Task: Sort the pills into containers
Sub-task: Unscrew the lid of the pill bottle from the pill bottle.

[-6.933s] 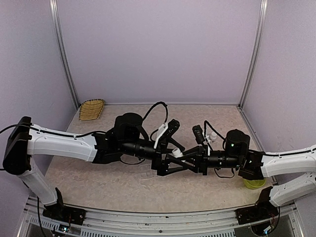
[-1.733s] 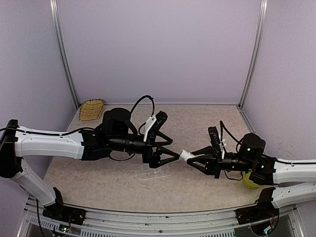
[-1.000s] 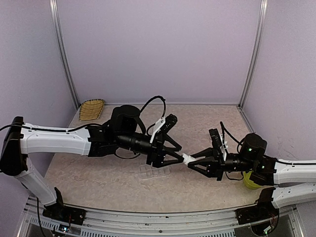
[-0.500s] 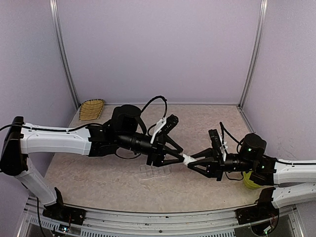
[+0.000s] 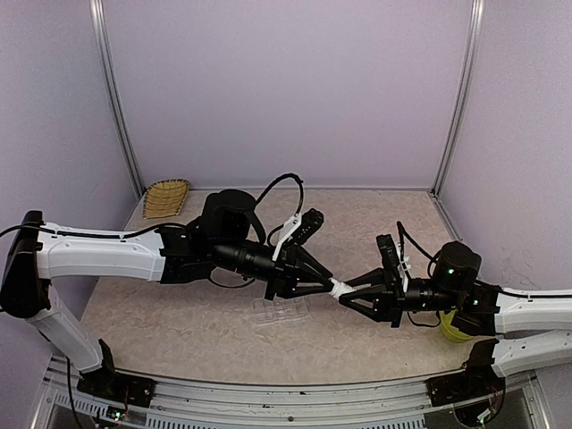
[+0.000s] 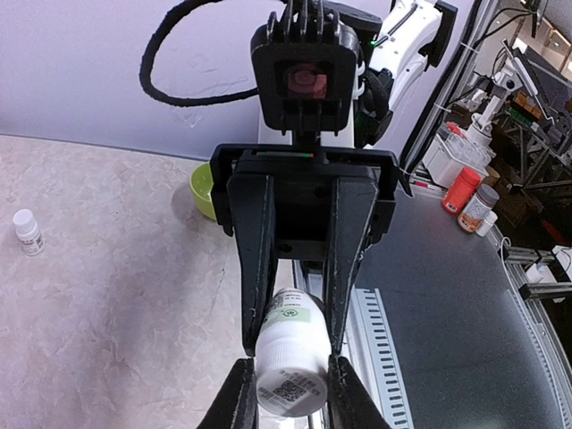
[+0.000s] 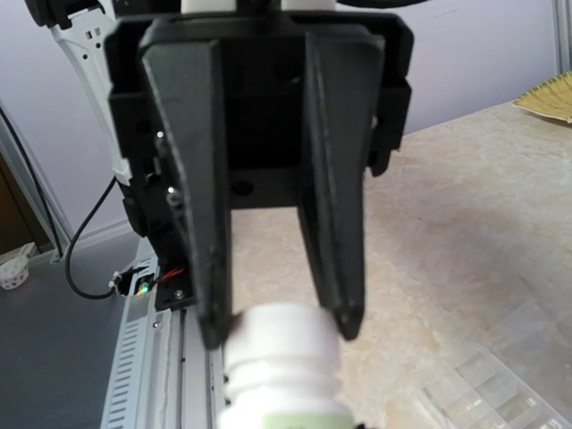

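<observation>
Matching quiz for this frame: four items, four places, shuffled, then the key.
Items
1. white bottle
2. organizer box
3. yellow-green bowl
4. woven tray

Places
a. far left corner of the table
b. flat on the table, below where the two arms meet
c. off the table, held by the left arm's fingers and the right arm's fingers
d. beside the right arm, near the table's right edge

Pairs: 1-c, 2-b, 3-d, 4-a
</observation>
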Robot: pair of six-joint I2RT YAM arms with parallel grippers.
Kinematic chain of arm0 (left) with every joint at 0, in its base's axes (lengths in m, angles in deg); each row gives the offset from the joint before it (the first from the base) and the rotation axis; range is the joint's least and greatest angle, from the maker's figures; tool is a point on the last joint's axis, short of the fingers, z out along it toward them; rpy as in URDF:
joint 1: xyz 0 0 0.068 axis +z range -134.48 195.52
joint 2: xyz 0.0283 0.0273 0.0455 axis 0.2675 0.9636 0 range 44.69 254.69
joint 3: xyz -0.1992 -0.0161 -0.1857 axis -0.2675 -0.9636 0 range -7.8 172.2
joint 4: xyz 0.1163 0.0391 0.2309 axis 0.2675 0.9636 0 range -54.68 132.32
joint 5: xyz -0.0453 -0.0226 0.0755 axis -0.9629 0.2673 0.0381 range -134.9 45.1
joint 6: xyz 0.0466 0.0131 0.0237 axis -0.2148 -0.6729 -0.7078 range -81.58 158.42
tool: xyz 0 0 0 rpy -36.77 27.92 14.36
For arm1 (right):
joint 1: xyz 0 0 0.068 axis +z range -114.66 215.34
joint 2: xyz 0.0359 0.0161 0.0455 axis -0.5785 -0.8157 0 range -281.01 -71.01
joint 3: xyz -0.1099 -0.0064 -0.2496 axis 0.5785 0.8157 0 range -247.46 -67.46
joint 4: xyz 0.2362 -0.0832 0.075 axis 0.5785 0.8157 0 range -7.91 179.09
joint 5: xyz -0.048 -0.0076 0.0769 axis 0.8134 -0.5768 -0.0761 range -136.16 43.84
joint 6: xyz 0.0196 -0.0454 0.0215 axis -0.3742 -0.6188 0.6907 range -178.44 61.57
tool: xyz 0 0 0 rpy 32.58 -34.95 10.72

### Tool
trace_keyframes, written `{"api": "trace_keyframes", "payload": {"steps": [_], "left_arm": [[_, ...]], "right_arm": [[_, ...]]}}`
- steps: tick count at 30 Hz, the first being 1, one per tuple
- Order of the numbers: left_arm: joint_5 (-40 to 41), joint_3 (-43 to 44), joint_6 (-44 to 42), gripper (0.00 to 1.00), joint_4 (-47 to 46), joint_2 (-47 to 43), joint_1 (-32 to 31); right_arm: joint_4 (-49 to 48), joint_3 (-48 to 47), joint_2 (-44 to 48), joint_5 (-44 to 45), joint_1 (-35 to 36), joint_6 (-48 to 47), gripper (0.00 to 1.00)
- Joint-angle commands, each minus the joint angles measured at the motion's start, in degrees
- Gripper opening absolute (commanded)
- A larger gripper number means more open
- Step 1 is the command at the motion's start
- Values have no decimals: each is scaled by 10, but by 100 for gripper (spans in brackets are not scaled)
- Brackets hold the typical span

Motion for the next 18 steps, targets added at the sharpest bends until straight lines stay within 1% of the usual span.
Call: {"api": "trace_keyframes", "payload": {"steps": [1, 6, 18], "left_arm": [[1, 14, 1, 5, 2, 8, -4], [13, 15, 16, 2, 0, 13, -4], [50, 49, 106, 2, 42, 28, 9]], "right_arm": [[-6, 0, 8, 20, -4, -8, 16], [-9, 3, 8, 27, -4, -9, 16], [27, 8, 29, 75, -4, -42, 15]]}}
